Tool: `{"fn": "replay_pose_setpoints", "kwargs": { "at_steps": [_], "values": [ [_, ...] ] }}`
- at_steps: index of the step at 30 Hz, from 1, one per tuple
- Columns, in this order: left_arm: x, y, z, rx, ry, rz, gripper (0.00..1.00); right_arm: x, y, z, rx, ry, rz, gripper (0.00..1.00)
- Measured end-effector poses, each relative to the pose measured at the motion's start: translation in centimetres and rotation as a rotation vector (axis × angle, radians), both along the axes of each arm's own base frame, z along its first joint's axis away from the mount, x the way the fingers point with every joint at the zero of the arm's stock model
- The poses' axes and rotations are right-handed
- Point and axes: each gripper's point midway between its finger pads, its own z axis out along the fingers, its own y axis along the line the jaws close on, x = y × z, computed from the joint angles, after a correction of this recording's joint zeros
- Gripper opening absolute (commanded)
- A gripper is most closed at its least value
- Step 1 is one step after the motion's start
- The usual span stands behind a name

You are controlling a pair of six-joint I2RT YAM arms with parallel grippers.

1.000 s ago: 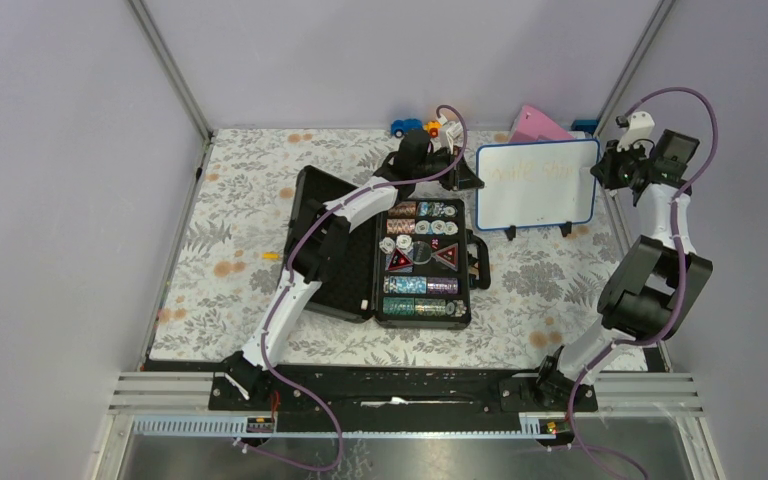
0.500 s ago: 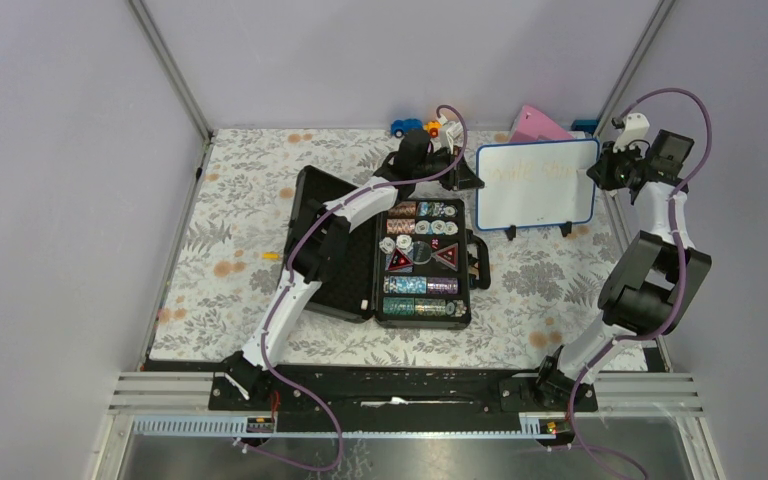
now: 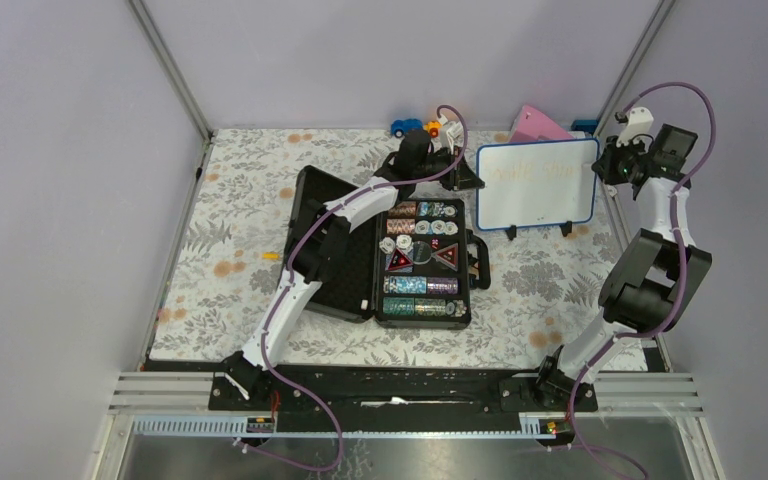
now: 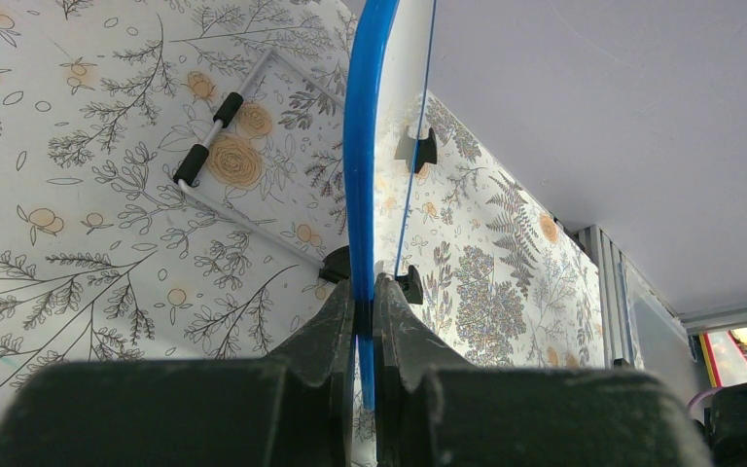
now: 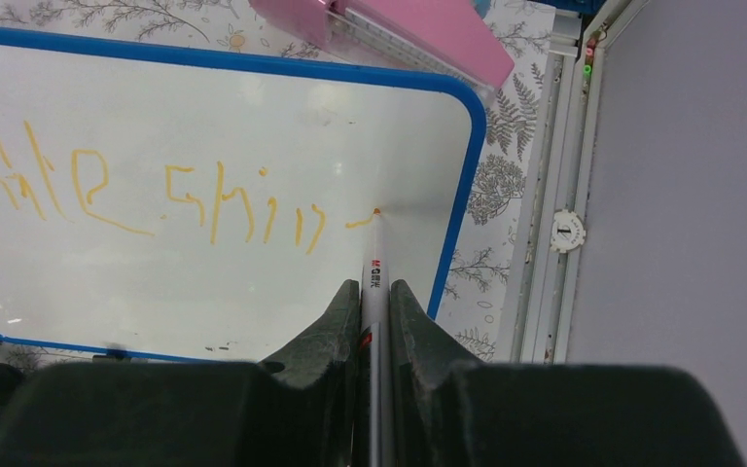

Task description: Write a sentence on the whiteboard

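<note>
whiteboard (image 5: 204,292): white face, thin blue frame, pale orange sentence (image 5: 170,190) across it. left gripper (image 4: 365,304) pinches its edge; right gripper (image 5: 376,292) pinches marker (image 5: 377,268), tip touching board.

the whiteboard (image 3: 535,195) stands nearly upright on its two little black feet (image 3: 510,233) at the far right of the table, its white face turned toward the near edge. it is a small rectangle with a thin blue frame and rounded corners. its left edge is pinched in the left gripper (image 4: 365,292). the sentence (image 5: 216,209) is a single line of pale yellow-orange handwriting across the upper part of the face. the lower part is bare white.
</note>
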Motion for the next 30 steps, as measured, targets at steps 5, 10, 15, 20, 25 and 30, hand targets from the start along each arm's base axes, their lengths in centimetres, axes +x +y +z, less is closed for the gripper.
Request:
{"fn": "replay_pose_setpoints", "kwargs": {
  "at_steps": [5,10,15,20,25,30],
  "values": [
    [0.0,0.0,0.0,0.0,0.0,0.0,0.0,0.2,0.0,0.4,-0.004,-0.009,0.002,0.0],
    [0.0,0.0,0.0,0.0,0.0,0.0,0.0,0.5,0.6,0.5,-0.005,-0.011,0.016,0.0],
    [0.0,0.0,0.0,0.0,0.0,0.002,0.0,0.7,1.3,0.5,-0.005,-0.012,0.03,0.0],
    [0.1,0.0,0.0,0.0,0.0,0.004,0.0,0.6,1.3,0.4,-0.009,-0.011,0.035,0.0],
    [0.1,0.0,0.0,0.0,0.004,0.007,0.0,-0.2,1.7,-0.7,-0.013,0.008,0.043,0.0],
    [0.1,0.0,0.0,0.0,0.003,0.007,0.0,-1.2,2.1,-1.8,-0.014,0.035,0.051,0.0]
  ]
}}
